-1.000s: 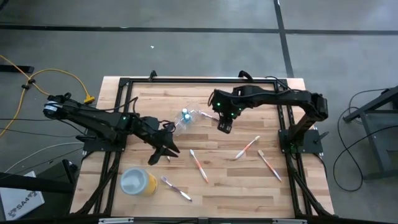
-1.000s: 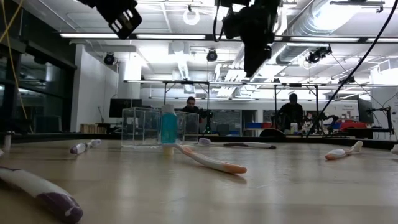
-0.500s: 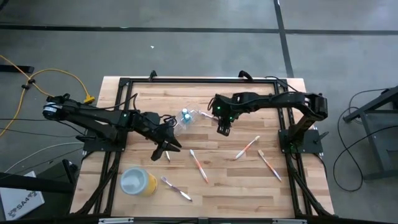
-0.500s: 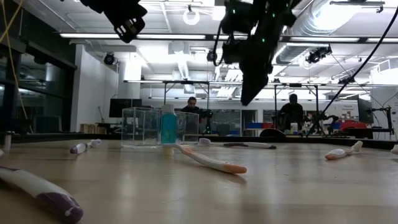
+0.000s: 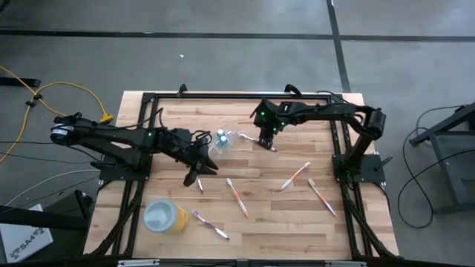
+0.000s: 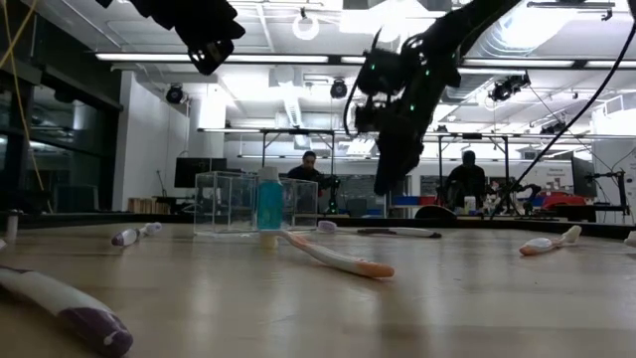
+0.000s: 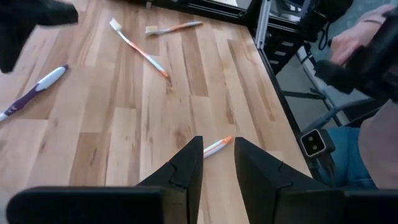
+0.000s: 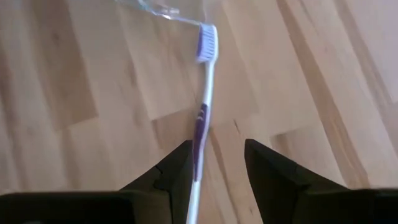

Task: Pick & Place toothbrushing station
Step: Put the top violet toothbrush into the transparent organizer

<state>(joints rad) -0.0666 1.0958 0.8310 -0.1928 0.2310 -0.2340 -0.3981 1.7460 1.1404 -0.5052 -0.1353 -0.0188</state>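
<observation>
The clear cup [image 5: 223, 141] lies on the wood table with a blue tube [image 6: 269, 204] at it. A white and purple toothbrush [image 8: 204, 93] lies flat beside it, its head toward the cup. My right gripper [image 8: 214, 165] hangs open just above that brush's handle, one finger on each side, touching nothing. My left gripper [image 5: 197, 178] hovers open over the table's middle left, with nothing between its fingers [image 7: 189, 165]. More toothbrushes lie flat: orange ones [image 5: 237, 198] [image 5: 295, 176] and a purple one [image 5: 210, 224].
A larger yellow cup [image 5: 165, 216] stands near the front left. Another brush [image 5: 321, 196] lies at the right. The black frame [image 5: 237, 95] runs along the table's edges. A person [image 7: 367, 56] sits beyond the table's near side. Bare wood lies at the near middle.
My right gripper has come down from high above the table and moved toward the far edge and the clear cup, tipping steeper, ending low over the purple toothbrush. My left gripper has swung a little toward the far edge. No thing on the table has moved.
</observation>
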